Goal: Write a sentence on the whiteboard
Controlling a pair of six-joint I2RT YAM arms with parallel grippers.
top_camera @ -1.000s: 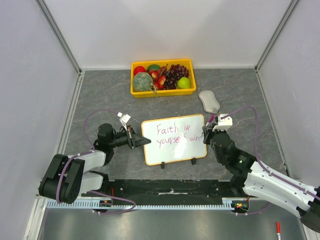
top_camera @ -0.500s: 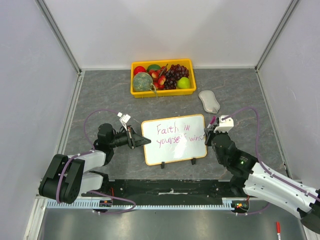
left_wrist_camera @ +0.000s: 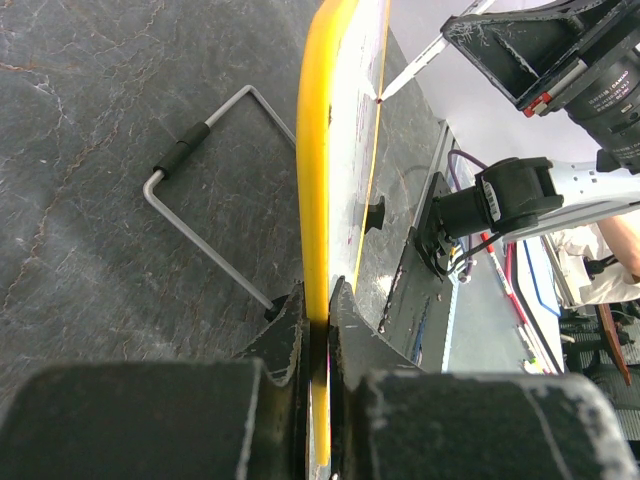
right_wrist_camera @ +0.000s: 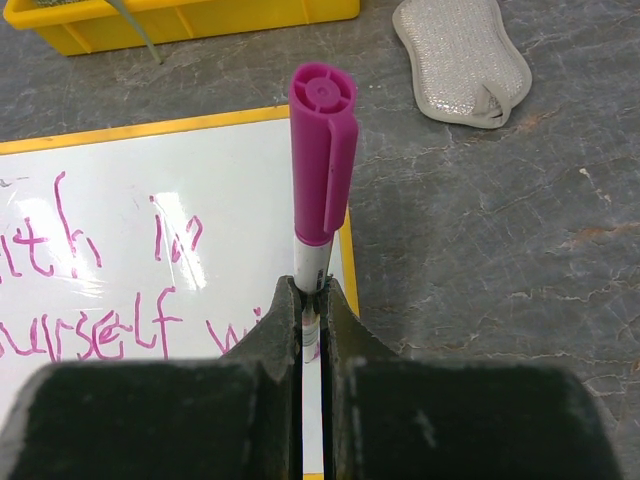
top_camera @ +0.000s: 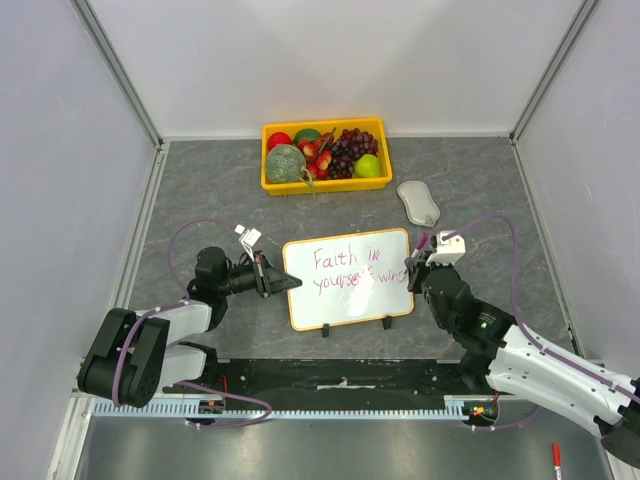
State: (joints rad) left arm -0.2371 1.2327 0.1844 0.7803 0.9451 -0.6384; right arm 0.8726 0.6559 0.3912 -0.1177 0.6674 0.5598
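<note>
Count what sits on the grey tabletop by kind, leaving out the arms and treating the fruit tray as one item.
whiteboard: 1
yellow fruit tray: 1
grey pad: 1
Total: 3

The whiteboard (top_camera: 340, 306) carries pink handwriting — the sentence (top_camera: 335, 282) reads "Faith in" over "yourself win", its end unclear.
</note>
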